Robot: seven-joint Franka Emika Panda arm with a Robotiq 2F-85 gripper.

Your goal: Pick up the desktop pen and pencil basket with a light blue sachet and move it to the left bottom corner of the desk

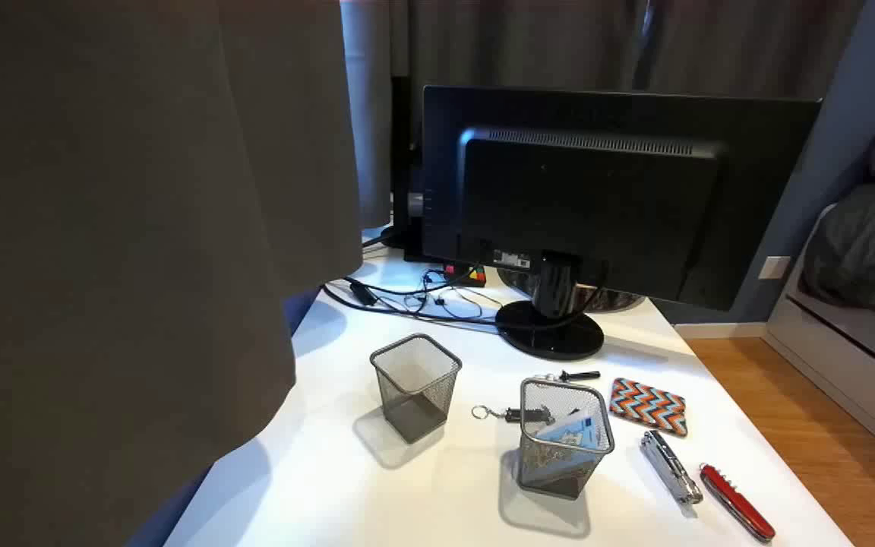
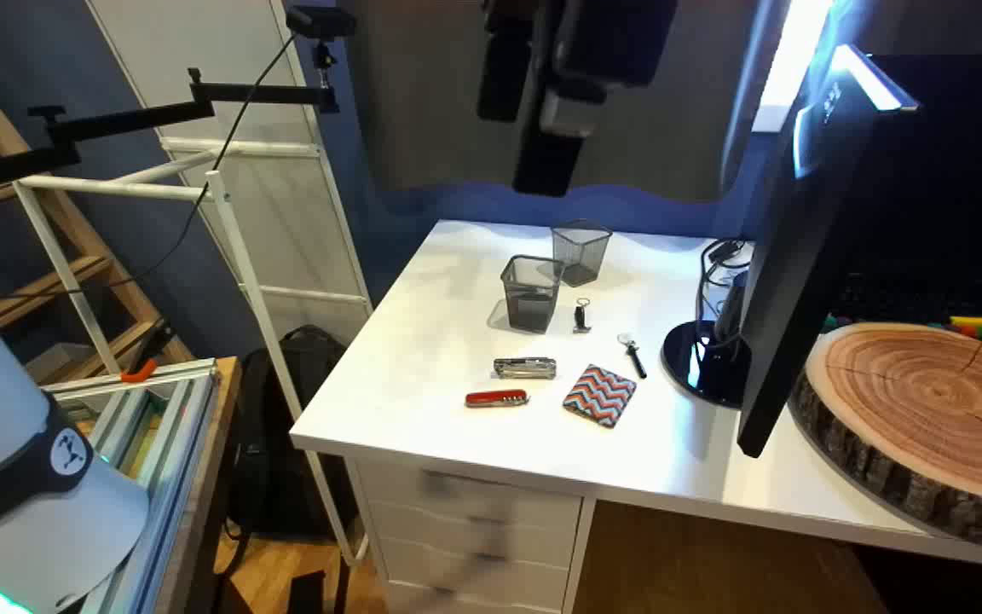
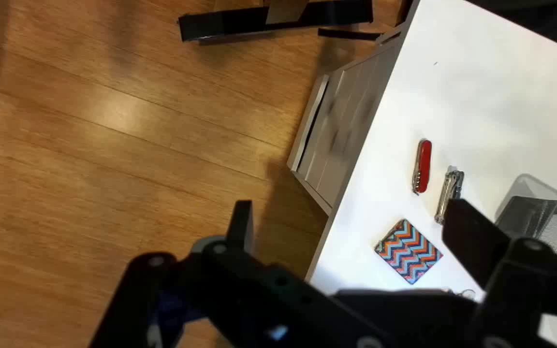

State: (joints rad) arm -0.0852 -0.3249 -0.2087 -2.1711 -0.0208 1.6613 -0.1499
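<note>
The pen and pencil basket, a dark grey mesh cup, stands upright on the white desk. The light blue sachet leans inside it. The basket also shows in an exterior view, where no blue is visible. In the wrist view a mesh cup, seemingly this basket, is partly hidden behind a finger at the right. My gripper is open with nothing between its fingers. It hangs high above the desk, and its dark shape shows at the top of an exterior view.
A like mesh cup without blue stands beside the basket. A red pocket knife, a silver multi-tool, a zigzag pouch and small keyring tools lie near it. A monitor, cables and a wood slab also occupy the desk.
</note>
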